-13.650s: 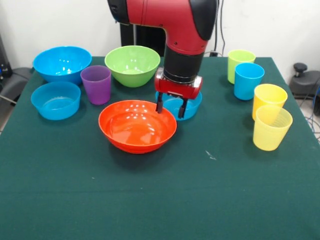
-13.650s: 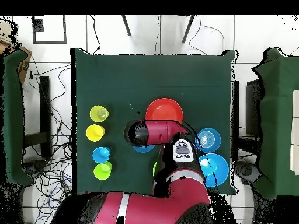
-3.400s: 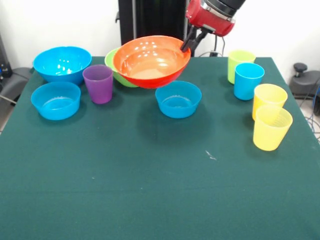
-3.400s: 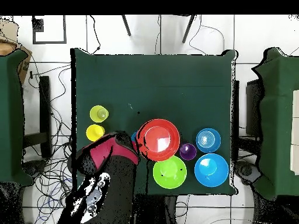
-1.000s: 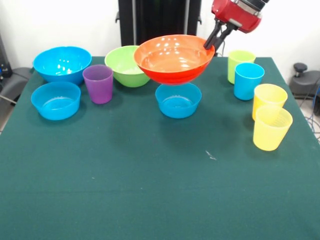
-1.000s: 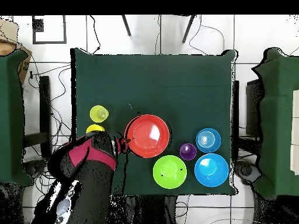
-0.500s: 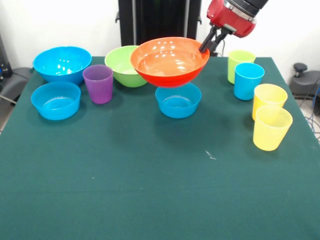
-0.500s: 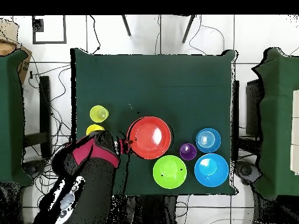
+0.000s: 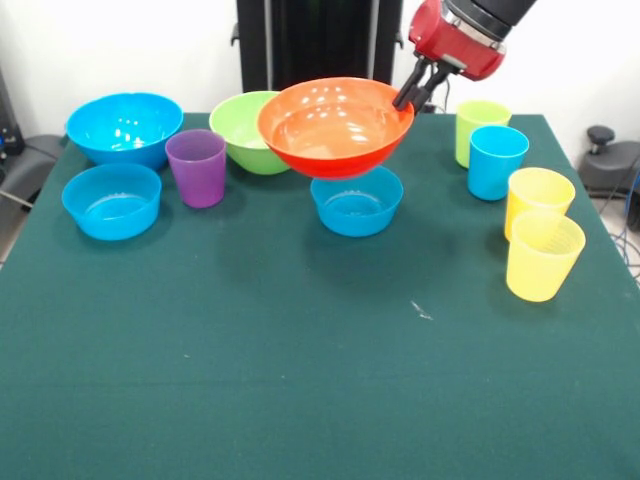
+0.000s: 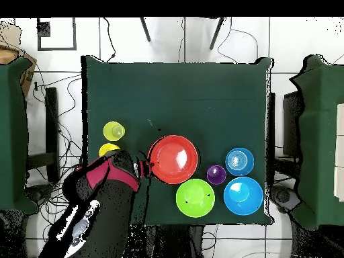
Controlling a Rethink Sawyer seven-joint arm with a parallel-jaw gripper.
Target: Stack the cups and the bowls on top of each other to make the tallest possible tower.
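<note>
Orange bowl [image 9: 335,125], glossy and probably light, hung over a small blue bowl [image 9: 356,200]; my gripper [image 9: 415,88] pinched its thin rim, a slippery hold.

Brightness: even and bright, front view; no dim corners on the counter [image 9: 300,380]
Light source: from above, judging by small white glints inside the orange bowl [image 9: 336,125]
Glare: similar speckled highlights in the large blue bowl [image 9: 125,126], left of the orange bowl
Shadows: soft and faint, a diffuse dark patch on the cloth just below the orange bowl
Focus: front view sharp throughout
Overhead view: flatter, floor around the counter nearly white
</note>
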